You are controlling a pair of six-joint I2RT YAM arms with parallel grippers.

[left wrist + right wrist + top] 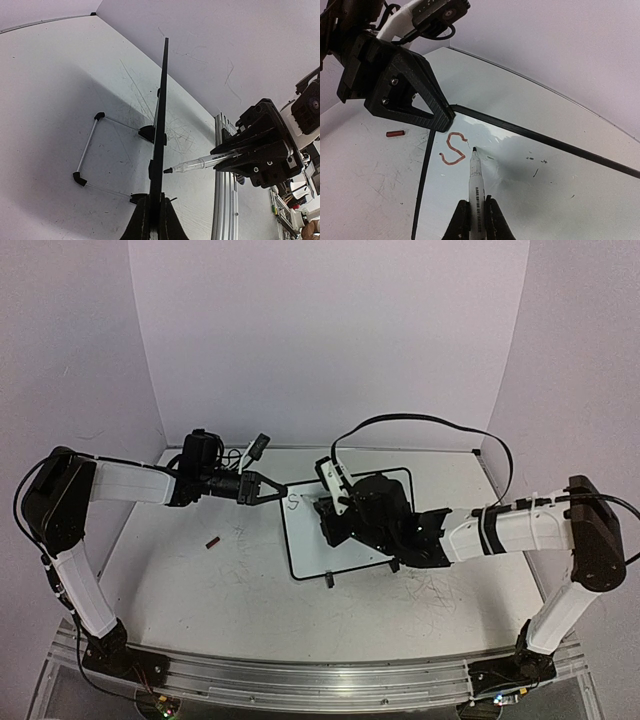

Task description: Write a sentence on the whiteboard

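Note:
The whiteboard (350,540) stands tilted on its wire feet at mid-table; in the left wrist view it is edge-on, a thin black frame (161,115). My left gripper (280,490) (154,215) is shut on the board's upper-left frame corner, also visible from the right wrist (447,116). My right gripper (476,212) (328,520) is shut on a white marker (475,180) (200,162). The marker's black tip sits at the board face, just right of a reddish letter "S" (454,148) (292,500), the only part of the sentence that shows.
A small red cap (213,541) (395,133) lies on the scuffed tabletop left of the board. The board's wire stand (90,145) juts out behind it. An aluminium rail (320,680) runs along the near edge. Walls enclose the back and sides.

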